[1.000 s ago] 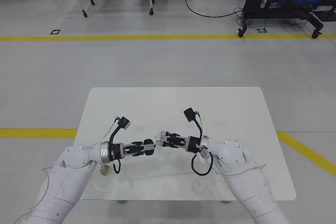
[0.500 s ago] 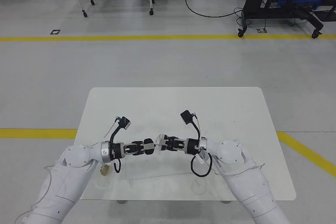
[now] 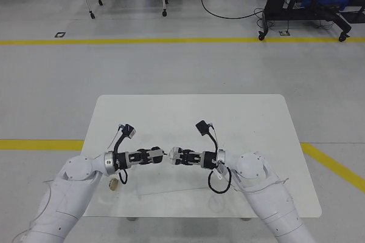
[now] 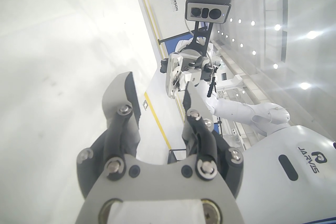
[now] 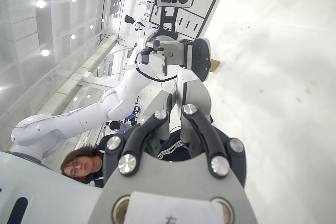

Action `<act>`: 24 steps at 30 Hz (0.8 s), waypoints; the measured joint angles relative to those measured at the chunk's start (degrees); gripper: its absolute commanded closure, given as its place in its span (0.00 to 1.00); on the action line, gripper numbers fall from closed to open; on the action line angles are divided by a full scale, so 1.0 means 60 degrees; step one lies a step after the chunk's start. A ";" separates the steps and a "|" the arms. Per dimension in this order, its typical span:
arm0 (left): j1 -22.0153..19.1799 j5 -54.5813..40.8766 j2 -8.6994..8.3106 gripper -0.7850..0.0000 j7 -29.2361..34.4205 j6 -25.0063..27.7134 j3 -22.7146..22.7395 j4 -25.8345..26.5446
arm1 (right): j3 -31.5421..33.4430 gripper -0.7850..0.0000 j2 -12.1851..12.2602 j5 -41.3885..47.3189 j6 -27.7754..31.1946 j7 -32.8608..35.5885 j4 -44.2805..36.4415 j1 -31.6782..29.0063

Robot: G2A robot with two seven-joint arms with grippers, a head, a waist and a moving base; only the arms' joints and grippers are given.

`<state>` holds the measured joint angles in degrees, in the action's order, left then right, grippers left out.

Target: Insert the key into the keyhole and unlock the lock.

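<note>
Table (image 3: pixel 255 115): 1 lock

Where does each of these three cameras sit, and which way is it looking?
Top: above the arms, looking down at the table; both arms meet midway.
Left wrist: on the left arm, looking along its open left claw toward the right claw.
Right wrist: on the right arm, looking past its shut right claw toward the left claw.
Shared: the wrist views face each other.
</note>
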<state>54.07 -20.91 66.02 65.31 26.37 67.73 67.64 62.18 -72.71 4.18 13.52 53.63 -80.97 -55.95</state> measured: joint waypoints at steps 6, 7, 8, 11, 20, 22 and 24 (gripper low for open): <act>0.0306 -0.0010 -0.0200 0.00 0.0172 0.0228 0.0619 -0.0006 | 0.0238 1.00 0.0056 0.0029 0.0187 -0.0358 -0.0059 -0.0088; 0.0401 0.0046 -0.0269 0.00 0.0247 0.0268 0.0836 -0.0001 | 0.0295 1.00 0.0067 0.0031 0.0218 -0.0437 -0.0082 -0.0116; 0.0552 0.0199 -0.0382 0.00 0.0349 0.0325 0.1191 0.0047 | 0.0336 1.00 0.0075 0.0032 0.0235 -0.0491 -0.0096 -0.0136; 0.1116 0.0959 -0.0736 0.00 0.0490 0.0408 0.2354 0.0480 | 0.0338 1.00 0.0075 0.0032 0.0236 -0.0493 -0.0098 -0.0137; 0.4302 0.4942 -0.1542 0.00 0.0404 -0.0198 0.6111 0.4896 | 0.0336 1.00 0.0074 0.0032 0.0233 -0.0488 -0.0096 -0.0135; 0.4911 0.6402 -0.1566 0.00 0.0123 -0.0515 0.6164 0.5881 | 0.0336 1.00 0.0074 0.0032 0.0233 -0.0488 -0.0096 -0.0135; 0.5402 0.7704 -0.1559 0.00 -0.0118 -0.0733 0.5762 0.6625 | 0.0336 1.00 0.0075 0.0032 0.0233 -0.0488 -0.0096 -0.0135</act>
<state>86.48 25.32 56.66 64.60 21.98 102.30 107.38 64.19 -72.26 4.37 14.92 50.70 -81.55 -56.77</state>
